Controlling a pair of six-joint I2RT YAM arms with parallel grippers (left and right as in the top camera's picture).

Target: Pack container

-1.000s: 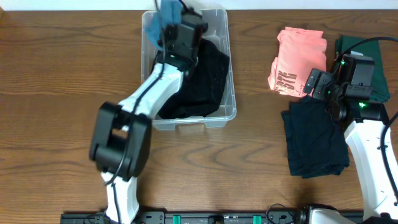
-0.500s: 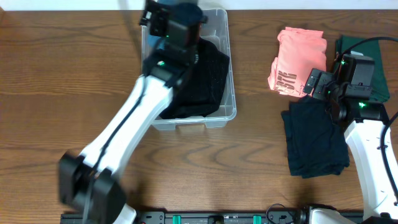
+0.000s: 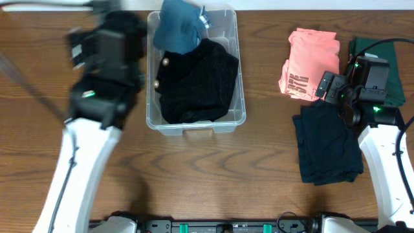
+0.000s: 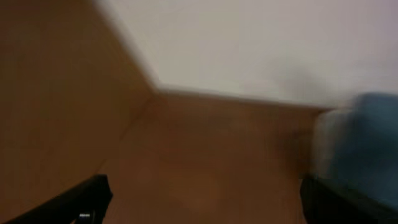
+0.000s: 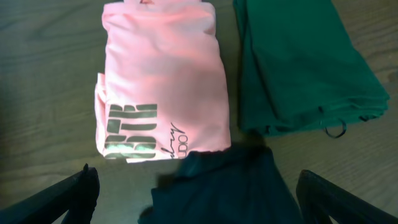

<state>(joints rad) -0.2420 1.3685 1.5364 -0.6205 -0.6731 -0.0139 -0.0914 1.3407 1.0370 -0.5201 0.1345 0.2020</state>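
Toward the far left-centre of the table [image 3: 259,188], the container [image 3: 240,107] is seen standing upright, with a black garment [image 3: 200,84] spread across its floor and a blue garment [image 3: 178,29] bunched at its far end. It is judged to be light, thin-walled and somewhat springy, with clear plastic that would be slick against the pads. A hold would best be taken on the moulded rim or a long wall, not on the soft cloth inside, which would only fold and slip. The left gripper [image 4: 205,208] is shown with its jaws wide apart and nothing between them. It lies just outside the container's left wall and is motion-blurred, but it is raised high and does not touch the wall. The right gripper [image 5: 199,199], jaws likewise spread and empty, is held well apart to the container's right, over a pink garment [image 5: 161,81], a green garment [image 5: 298,62] and a dark navy garment [image 5: 217,186].
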